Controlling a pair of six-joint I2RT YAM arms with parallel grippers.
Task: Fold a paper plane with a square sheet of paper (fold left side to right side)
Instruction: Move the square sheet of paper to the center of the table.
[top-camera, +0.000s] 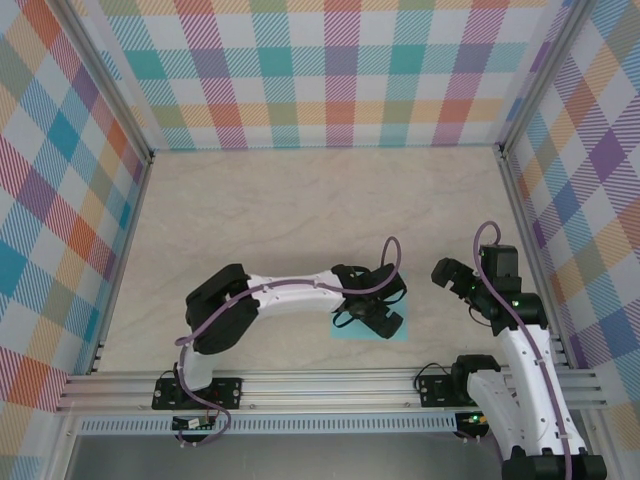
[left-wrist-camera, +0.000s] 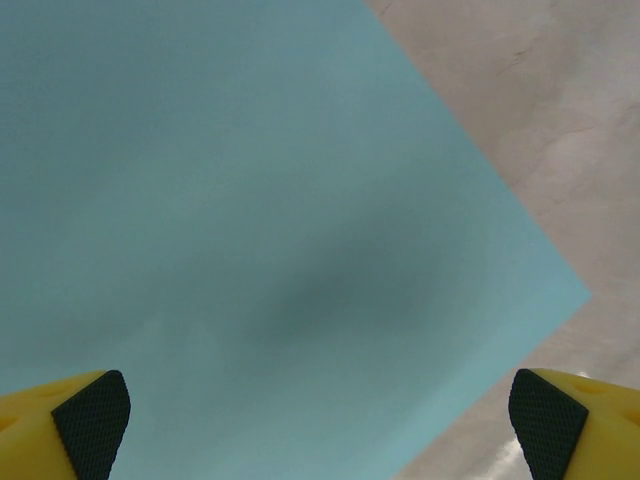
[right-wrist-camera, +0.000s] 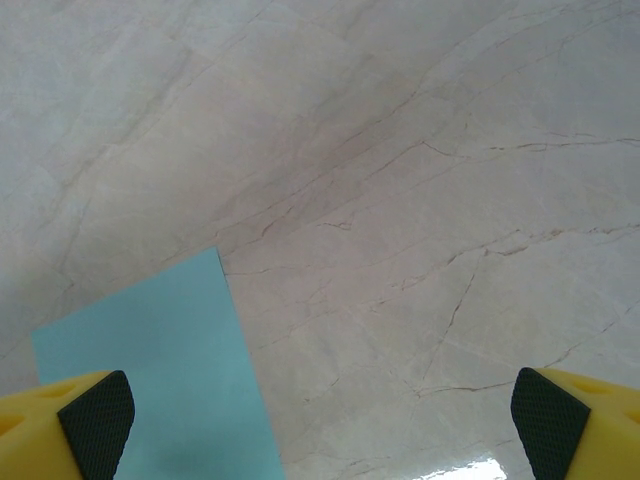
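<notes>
Top external view: the white left arm (top-camera: 290, 292) reaches from its base at lower left across to lower centre. There the left jaws hang over the thin plain turquoise sheet of paper (top-camera: 398, 333). The sheet lies on the pale marbled table (top-camera: 300, 210) at lower centre, just above the aluminium rail (top-camera: 320, 385). The wrist covers most of it, leaving the near edge and right corner showing. The spread of the left jaws cannot be read from this view. The white right arm (top-camera: 525, 350) stands at lower right, with the right jaws over bare table to the right of the sheet and apart from it. Pastel checked walls (top-camera: 340, 70) close three sides.

Left wrist view: the sheet (left-wrist-camera: 250, 200) takes the left and centre of the frame, smooth, with one corner pointing toward the right edge. Table shows at upper right and lower right. Yellow fingertips with black textured pads (left-wrist-camera: 92, 420) sit in the two bottom corners, so the left jaws are spread wide with nothing pinched. Contact with the paper cannot be told.

Right wrist view: mostly marbled table, with a corner strip of the sheet (right-wrist-camera: 160, 370) at lower left, partly behind the left-hand pad (right-wrist-camera: 97, 422). The right jaws are spread wide, pinching nothing.
</notes>
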